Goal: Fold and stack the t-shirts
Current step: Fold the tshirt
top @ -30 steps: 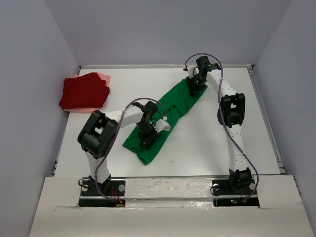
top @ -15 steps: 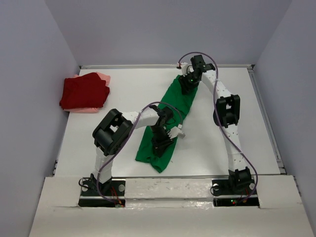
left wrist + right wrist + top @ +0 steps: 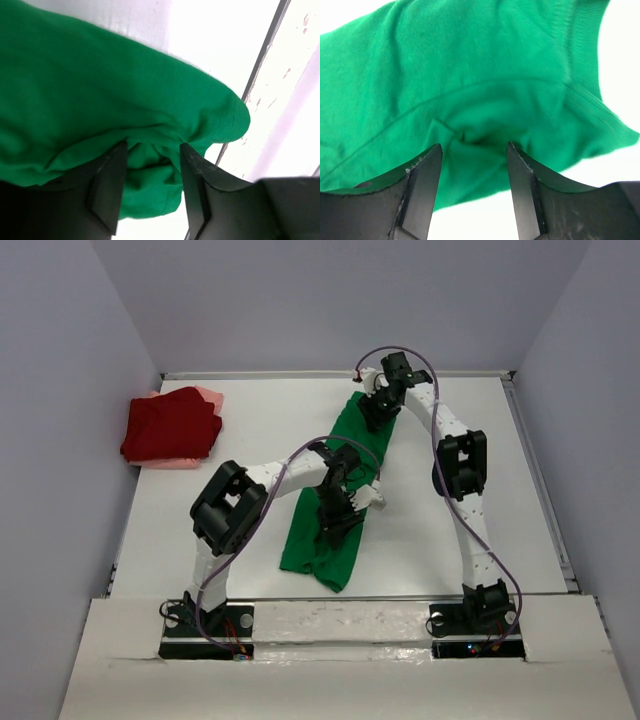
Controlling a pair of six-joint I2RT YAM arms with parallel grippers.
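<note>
The bright green t-shirt [image 3: 305,545] lies on the white table as a long narrow strip, running from the far middle down toward the near edge. My left gripper [image 3: 338,530] stands over its near end, jaws apart astride a bunched fold of the green t-shirt [image 3: 100,90]; in the left wrist view the left gripper [image 3: 152,145] is open. My right gripper [image 3: 372,412] is at the strip's far end. The right gripper [image 3: 474,147] is open over a small pucker in the green t-shirt [image 3: 470,65]. The dark red t-shirt [image 3: 172,425] sits folded on the pale pink t-shirt [image 3: 208,396] at the far left.
The red and pink pile lies close to the left wall. A raised rim [image 3: 540,480] runs along the table's right side, and the table's near edge [image 3: 260,70] passes just beyond the shirt's near end. Bare white table [image 3: 250,430] separates the pile from the green strip.
Both arms swung the green strip: its near end moved right and toward the near edge, its far end shifted left. Both grippers' jaws have widened on the cloth.
</note>
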